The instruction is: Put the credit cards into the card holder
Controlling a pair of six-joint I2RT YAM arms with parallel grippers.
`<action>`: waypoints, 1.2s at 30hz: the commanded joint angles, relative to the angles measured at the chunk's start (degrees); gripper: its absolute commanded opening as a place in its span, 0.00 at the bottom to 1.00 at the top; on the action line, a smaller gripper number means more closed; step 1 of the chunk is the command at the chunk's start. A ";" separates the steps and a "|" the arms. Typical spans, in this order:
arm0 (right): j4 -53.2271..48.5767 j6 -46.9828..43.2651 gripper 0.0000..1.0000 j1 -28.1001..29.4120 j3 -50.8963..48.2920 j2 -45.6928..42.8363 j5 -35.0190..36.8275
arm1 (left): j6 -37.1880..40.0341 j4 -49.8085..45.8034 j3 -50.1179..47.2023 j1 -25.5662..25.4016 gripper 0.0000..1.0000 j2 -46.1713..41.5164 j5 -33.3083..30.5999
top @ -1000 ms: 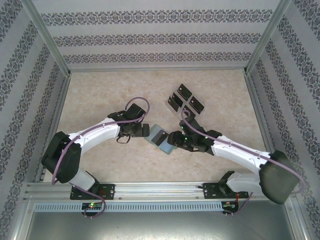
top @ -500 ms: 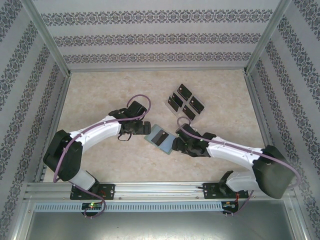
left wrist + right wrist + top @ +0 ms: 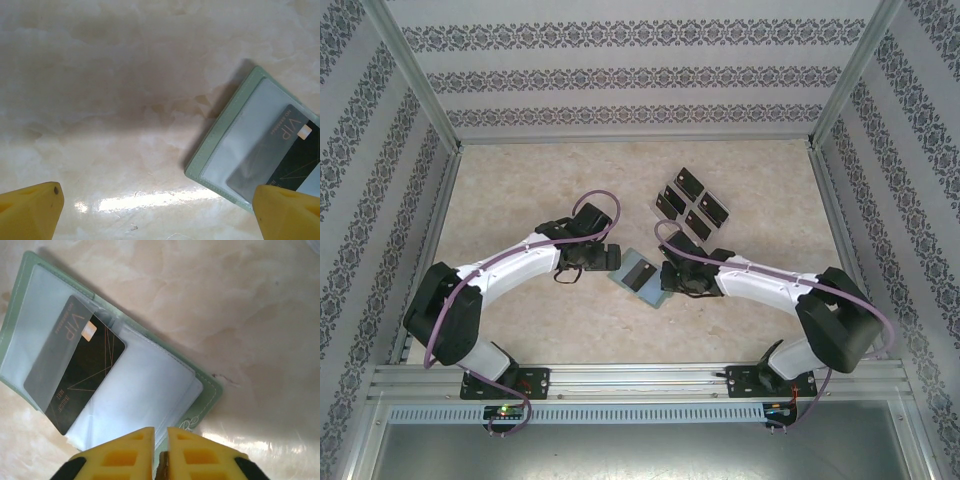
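The card holder (image 3: 150, 385) is lying open and flat on the tabletop (image 3: 520, 200), near the middle, between the two arms. One black credit card (image 3: 80, 370) marked "VIP" is sitting part-way inside a clear pocket on one half of it, with one end sticking out across the fold. The other half's clear pocket is lying bare.

The right fingers (image 3: 160, 452) are hanging over the holder's edge on the bare-pocket side, pressed almost together with just a sliver of gap. The edge of the clear sleeve is running under their tips, and I cannot tell whether they are pinching it.

The left fingers (image 3: 612, 260) are spread wide and holding nothing. They are hovering well above the tabletop at the holder's far-left corner, one yellow tip close beside its green border.

Four more credit cards (image 3: 713, 209) are sitting two by two in a pale rack farther back on the tabletop, apart from the holder and from both arms, each one slanted.
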 commanded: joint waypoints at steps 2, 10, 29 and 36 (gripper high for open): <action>-1.85 -6.52 0.08 -1.20 2.34 1.54 -1.78 | 0.72 -0.43 -1.38 0.65 0.98 -1.61 0.38; -4.53 -18.43 0.00 -3.77 7.36 3.49 0.43 | 0.72 -0.28 -1.90 0.53 0.98 -2.42 1.35; -1.80 -19.91 0.51 -4.42 10.84 8.86 -2.25 | 0.32 -0.26 1.25 -2.44 0.98 2.97 1.93; -0.96 -15.77 0.58 -4.57 7.55 7.64 -0.18 | -0.71 -0.83 3.51 -4.40 0.98 6.64 0.58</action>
